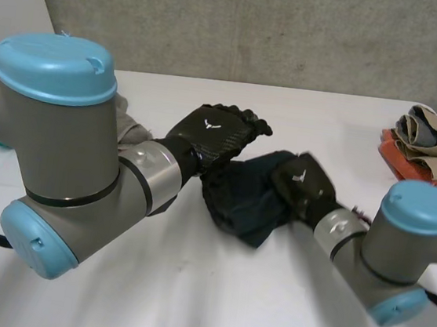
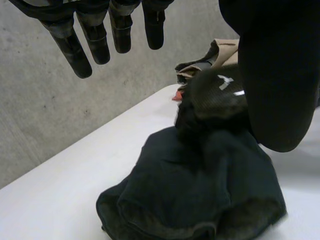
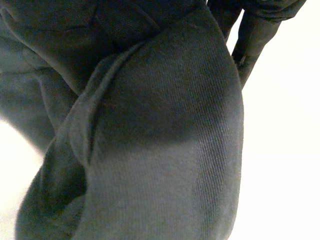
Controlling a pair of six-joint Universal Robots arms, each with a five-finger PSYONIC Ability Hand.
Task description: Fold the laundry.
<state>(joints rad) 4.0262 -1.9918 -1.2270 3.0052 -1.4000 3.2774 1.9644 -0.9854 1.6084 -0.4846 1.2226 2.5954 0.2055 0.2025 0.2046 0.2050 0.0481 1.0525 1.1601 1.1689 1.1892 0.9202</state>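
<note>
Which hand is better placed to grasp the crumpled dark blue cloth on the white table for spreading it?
The right, probably. The right hand holds the crumpled dark blue cloth, on its side nearest that arm. The left hand hangs above the cloth, its straight fingers in the air.

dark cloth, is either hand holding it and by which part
The left hand holds nothing: its fingers are straight, off the dark cloth. The right hand is on the cloth's side towards its own arm; it grips the cloth there.
</note>
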